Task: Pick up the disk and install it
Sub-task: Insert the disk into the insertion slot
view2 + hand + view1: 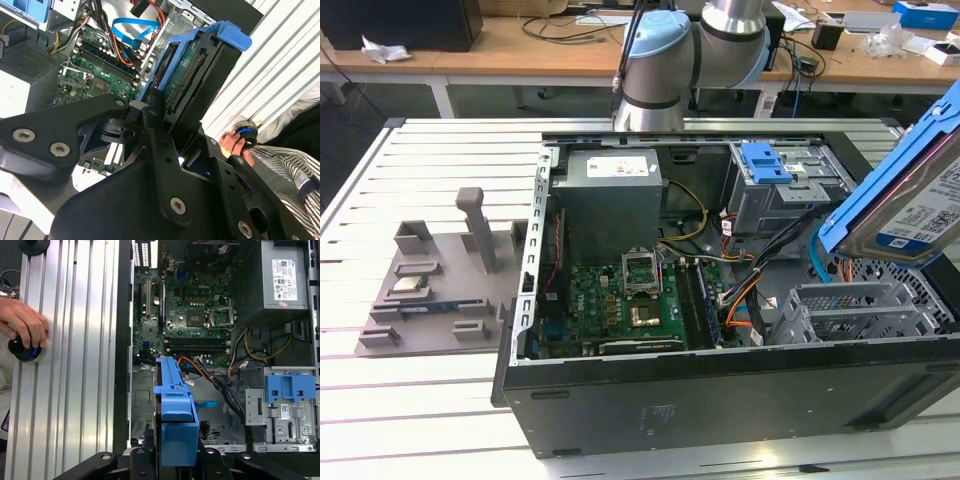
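The slatted table (pixel 430 150) carries an open computer case (pixel 720 410) lying on its side, motherboard (pixel 610 300) exposed. Above its drive-bay end, at the exterior view's right, the gripper (pixel 172 122) is clamped on the disk (pixel 195 75) — tilted, clear of the case. A person's hand (pixel 22 322) rests on a round knob (pixel 22 350) — beside the case.

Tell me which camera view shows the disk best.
The exterior view: the disk shows its labelled silver face in its blue carrier, tilted above the open computer case. The second wrist view shows its connector end and underside; the first wrist view sees its blue carrier edge-on.
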`<state>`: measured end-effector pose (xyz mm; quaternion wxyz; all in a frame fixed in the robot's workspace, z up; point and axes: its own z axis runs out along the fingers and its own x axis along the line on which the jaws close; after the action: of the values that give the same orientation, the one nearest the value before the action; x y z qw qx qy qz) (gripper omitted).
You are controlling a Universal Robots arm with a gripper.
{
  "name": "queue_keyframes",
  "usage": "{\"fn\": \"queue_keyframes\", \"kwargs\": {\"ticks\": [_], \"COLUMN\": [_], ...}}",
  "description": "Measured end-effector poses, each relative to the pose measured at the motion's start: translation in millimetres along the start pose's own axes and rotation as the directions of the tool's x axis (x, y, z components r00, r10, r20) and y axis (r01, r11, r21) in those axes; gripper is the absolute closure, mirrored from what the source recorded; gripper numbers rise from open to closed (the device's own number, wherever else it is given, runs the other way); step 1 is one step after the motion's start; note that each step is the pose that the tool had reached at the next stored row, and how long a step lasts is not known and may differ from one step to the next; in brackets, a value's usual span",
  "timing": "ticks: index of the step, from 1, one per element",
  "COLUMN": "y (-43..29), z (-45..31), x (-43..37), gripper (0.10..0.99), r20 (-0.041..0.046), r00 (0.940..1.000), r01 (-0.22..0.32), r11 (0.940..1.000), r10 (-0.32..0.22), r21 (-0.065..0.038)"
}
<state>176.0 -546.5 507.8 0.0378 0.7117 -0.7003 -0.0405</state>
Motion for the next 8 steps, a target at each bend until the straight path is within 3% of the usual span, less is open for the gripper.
{"fn": "queue_keyframes", "kwargs": {"ticks": [1, 2, 4, 6, 7, 8], "y": [-0.1, -0.1, -0.1, -0.1, -0.1, -0.1], "z": [0.0, 0.3, 0.5, 0.6, 0.8, 0.9], "x": [0.0, 0.1, 0.0, 0.0, 0.0, 0.0], "gripper": [0.722, 0.722, 0.722, 0.722, 0.722, 0.722], "r20": [0.0000, -0.0002, -0.0009, -0.0014, -0.0016, -0.0021], "r00": [1.0000, 1.0000, 1.0000, 1.0000, 1.0000, 1.0000], "r01": [0.000, 0.000, 0.000, 0.000, 0.000, 0.001], "r11": [1.0000, 0.9999, 0.9985, 0.9968, 0.9950, 0.9920], "r10": [0.000, 0.000, 0.000, 0.000, 0.000, 0.000], "r21": [0.000, 0.015, 0.055, 0.080, 0.100, 0.127]}}
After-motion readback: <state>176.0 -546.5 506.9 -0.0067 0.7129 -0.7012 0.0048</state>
